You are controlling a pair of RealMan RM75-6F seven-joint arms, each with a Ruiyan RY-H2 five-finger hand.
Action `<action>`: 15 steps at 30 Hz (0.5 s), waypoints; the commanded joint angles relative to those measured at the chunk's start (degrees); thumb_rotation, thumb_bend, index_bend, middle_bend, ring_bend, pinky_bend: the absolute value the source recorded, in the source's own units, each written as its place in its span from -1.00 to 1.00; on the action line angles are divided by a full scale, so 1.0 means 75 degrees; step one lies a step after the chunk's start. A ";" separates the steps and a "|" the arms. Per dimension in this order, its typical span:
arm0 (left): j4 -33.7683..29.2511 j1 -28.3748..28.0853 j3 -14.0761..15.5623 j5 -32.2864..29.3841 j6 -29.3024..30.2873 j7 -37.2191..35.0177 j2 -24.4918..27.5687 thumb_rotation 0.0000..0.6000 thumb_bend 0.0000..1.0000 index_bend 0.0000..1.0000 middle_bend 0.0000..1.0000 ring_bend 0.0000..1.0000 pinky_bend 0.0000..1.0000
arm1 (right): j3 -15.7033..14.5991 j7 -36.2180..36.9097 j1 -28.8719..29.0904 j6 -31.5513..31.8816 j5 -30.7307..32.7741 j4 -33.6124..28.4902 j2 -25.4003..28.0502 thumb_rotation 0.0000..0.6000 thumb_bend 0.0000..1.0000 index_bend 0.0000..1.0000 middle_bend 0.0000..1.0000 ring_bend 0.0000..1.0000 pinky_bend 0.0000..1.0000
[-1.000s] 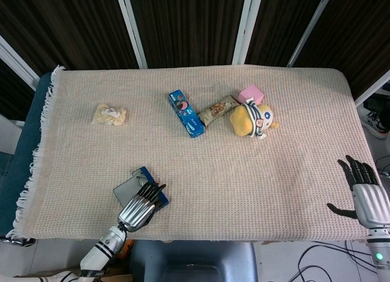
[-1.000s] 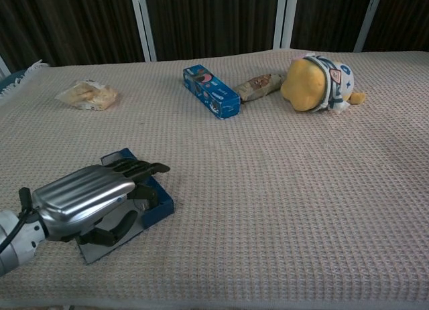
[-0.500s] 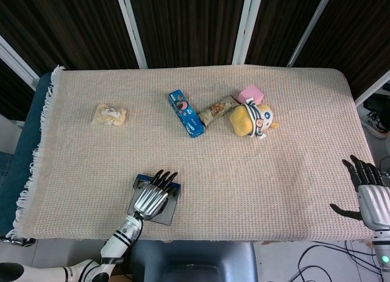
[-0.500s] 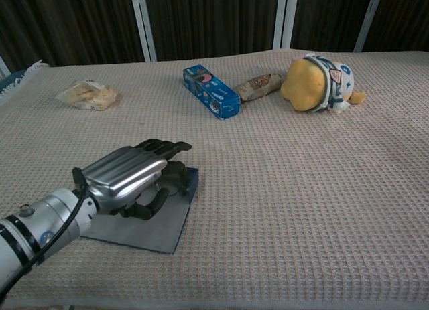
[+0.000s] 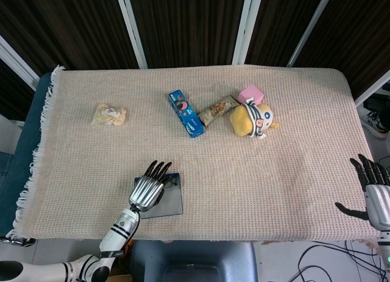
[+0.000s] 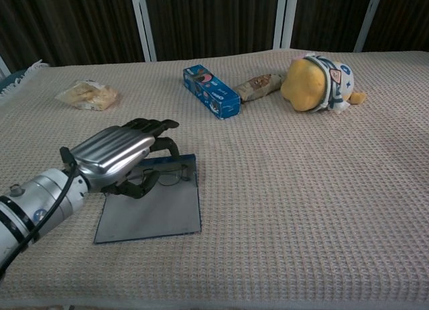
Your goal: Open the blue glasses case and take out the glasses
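The blue glasses case (image 6: 151,209) lies spread flat near the table's front edge, grey inside, also seen from the head view as the case (image 5: 167,203). Thin wire glasses (image 6: 169,171) lie on its far part. My left hand (image 6: 120,156) hovers over the case's far left corner, fingers extended above the glasses and thumb curled beneath the palm; I see nothing gripped. From above, the left hand (image 5: 148,189) covers the case's left side. My right hand (image 5: 376,195) hangs off the table's right front corner, fingers spread and holding nothing.
A blue biscuit box (image 5: 186,113), a brown snack wrapper (image 5: 214,109) and a yellow plush toy (image 5: 252,120) with a pink block (image 5: 251,94) lie mid-back. A snack bag (image 5: 109,114) sits back left. A woven cloth (image 5: 286,166) covers the table.
The case went from propped up under my left hand to lying flat and square to the table edge, with the glasses showing. The left hand shifted slightly away from me. The right hand drifted right.
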 commanded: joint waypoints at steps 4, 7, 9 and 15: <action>0.0094 0.0117 -0.0212 0.0287 0.0622 -0.0164 0.0037 1.00 -0.17 -0.28 -0.91 -1.00 -0.95 | -0.0035 -0.0127 0.0014 -0.0037 -0.0055 -0.0041 -0.0036 1.00 -0.88 -1.00 -1.00 -1.00 -1.00; 0.0425 0.0026 -0.0415 -0.0004 0.0445 -0.0141 -0.0042 1.00 -0.21 -0.27 -0.91 -1.00 -0.95 | -0.0045 -0.0159 0.0023 -0.0054 -0.0078 -0.0046 -0.0050 1.00 -0.88 -1.00 -1.00 -1.00 -1.00; 0.0615 -0.0019 -0.0495 -0.0218 0.0283 -0.0138 -0.0085 1.00 -0.22 -0.27 -0.91 -1.00 -0.95 | -0.0038 -0.0169 0.0030 -0.0075 -0.0057 -0.0038 -0.0056 1.00 -0.88 -1.00 -1.00 -1.00 -1.00; 0.0769 -0.0096 -0.0479 -0.0382 0.0048 -0.0305 -0.0176 1.00 -0.24 -0.28 -0.91 -1.00 -0.96 | -0.0001 -0.0200 0.0064 -0.0143 0.0020 -0.0021 -0.0071 1.00 -0.88 -1.00 -1.00 -1.00 -1.00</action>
